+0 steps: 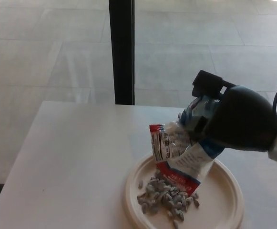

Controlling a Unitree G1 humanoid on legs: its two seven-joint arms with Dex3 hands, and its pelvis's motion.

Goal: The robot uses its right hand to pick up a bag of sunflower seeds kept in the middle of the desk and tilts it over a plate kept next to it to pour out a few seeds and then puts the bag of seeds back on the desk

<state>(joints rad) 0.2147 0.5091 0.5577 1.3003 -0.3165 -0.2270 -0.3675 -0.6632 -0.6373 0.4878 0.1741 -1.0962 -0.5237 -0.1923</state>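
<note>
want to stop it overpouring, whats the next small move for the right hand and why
Probably tip the bag back upright. The right hand holds it tilted mouth-down over the plate, and a good pile of seeds already lies there, more than a few. Righting it should stop the flow before setting it on the desk.

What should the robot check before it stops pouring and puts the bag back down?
1. Right hand grips the bag firmly: ok.
2. Seeds have landed on the plate: ok.
3. Any seeds spilled onto the desk: none seen, ok.
4. Bag mouth over the plate: ok.
5. Seeds left in the bag: cannot tell.
6. Bare desk to set the bag on: ok, to the plate's left.
</note>
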